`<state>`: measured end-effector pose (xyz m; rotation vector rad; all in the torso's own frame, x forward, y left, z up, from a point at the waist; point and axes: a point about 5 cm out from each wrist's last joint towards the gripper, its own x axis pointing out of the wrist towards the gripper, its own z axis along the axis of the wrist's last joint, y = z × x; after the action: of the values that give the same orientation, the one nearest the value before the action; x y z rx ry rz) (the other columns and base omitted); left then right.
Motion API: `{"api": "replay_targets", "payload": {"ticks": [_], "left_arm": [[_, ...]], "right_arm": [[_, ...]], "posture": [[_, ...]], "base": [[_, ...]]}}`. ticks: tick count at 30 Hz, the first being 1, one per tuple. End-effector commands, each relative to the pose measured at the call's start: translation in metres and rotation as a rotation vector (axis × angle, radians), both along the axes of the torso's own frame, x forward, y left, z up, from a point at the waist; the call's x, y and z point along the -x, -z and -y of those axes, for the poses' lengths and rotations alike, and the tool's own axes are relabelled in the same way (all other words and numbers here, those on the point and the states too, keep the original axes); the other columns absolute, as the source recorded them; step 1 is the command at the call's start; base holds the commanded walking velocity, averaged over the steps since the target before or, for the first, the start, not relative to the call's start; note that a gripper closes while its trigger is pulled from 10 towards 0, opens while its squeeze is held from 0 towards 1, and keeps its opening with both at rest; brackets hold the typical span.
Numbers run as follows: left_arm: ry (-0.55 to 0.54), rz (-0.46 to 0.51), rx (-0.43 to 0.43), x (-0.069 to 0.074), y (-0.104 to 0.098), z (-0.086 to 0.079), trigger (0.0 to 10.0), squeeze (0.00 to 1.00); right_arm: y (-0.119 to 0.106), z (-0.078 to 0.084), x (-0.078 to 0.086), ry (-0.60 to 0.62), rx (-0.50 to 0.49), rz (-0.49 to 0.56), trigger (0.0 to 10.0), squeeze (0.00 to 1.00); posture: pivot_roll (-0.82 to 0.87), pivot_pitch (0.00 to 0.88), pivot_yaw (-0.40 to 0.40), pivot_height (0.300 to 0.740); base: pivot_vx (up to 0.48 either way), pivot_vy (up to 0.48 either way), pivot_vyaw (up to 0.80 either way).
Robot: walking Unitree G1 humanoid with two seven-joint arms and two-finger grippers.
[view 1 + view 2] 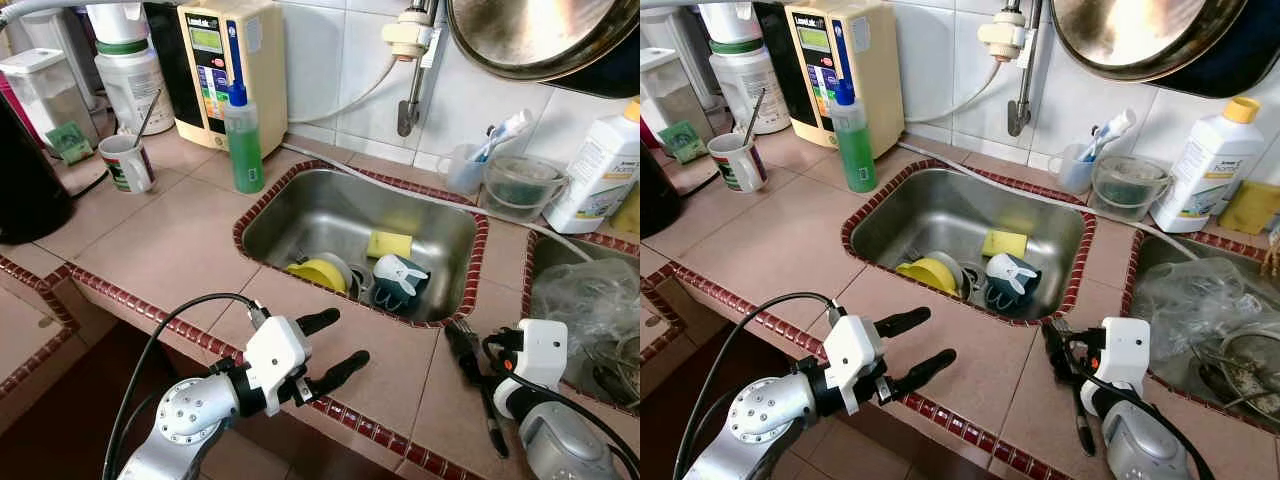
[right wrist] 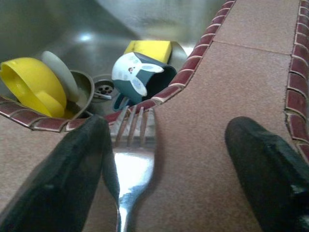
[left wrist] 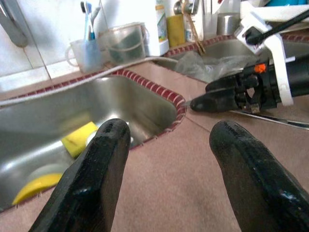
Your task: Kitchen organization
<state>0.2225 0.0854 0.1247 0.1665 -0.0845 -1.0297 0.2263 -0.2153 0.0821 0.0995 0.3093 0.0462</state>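
Hovering over the near edge of the tiled counter (image 1: 150, 255), the left gripper (image 1: 335, 345) is holding its fingers spread wide with nothing between them. Further right, the steel sink (image 1: 300, 215) is holding a yellow bowl (image 1: 318, 274), a yellow sponge (image 1: 389, 244) and a teal rabbit cup (image 1: 396, 280), all crowding the drain at its near side. Right again, a fork (image 2: 133, 159) is lying flat on the counter, tines pointing at the sink's rim, and the right gripper (image 2: 164, 169) is straddling it with fingers wide; the left finger is seeming to touch the fork's side, though the close view is too blurred to be sure. The fork is looking light, stiff and slippery, and, lying flush on tile, it is probably best pinched across the narrow neck below the tines. Open counter is lying to the fork's left; the red tile rim is sitting just ahead, and a second basin with a crumpled plastic bag (image 1: 580, 300) is crowding the right.
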Motion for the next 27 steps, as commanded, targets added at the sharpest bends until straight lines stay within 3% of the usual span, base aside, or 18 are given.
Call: {"api": "replay_targets", "payload": {"ticks": [1, 2, 3, 27], "left_arm": [[0.006, 0.012, 0.004, 0.0001, -0.0051, 0.0027, 10.0, 0.00], [0.006, 0.012, 0.004, 0.0001, -0.0051, 0.0027, 10.0, 0.00], [0.005, 0.011, 0.006, 0.0003, -0.0054, 0.0029, 10.0, 0.00], [-0.010, 0.006, 0.016, -0.0012, -0.0075, 0.0032, 10.0, 0.00]], "right_arm": [[0.0139, 0.0011, 0.0073, 0.008, -0.008, -0.090, 0.8, 0.00], [0.0139, 0.0011, 0.0073, 0.008, -0.008, -0.090, 0.8, 0.00], [0.0138, 0.0011, 0.0077, 0.005, -0.009, -0.092, 0.0, 0.00], [0.0128, 0.0017, 0.0096, -0.031, -0.008, -0.111, 0.0, 0.00]], "posture": [[-0.17, 0.032, -0.012, 0.740], [-0.17, 0.032, -0.012, 0.740], [-0.17, 0.034, -0.012, 0.740], [-0.17, 0.040, -0.017, 0.740]], "base": [[0.000, 0.000, 0.00], [0.000, 0.000, 0.00], [0.000, 0.000, 0.00], [0.000, 0.000, 0.00]]}}
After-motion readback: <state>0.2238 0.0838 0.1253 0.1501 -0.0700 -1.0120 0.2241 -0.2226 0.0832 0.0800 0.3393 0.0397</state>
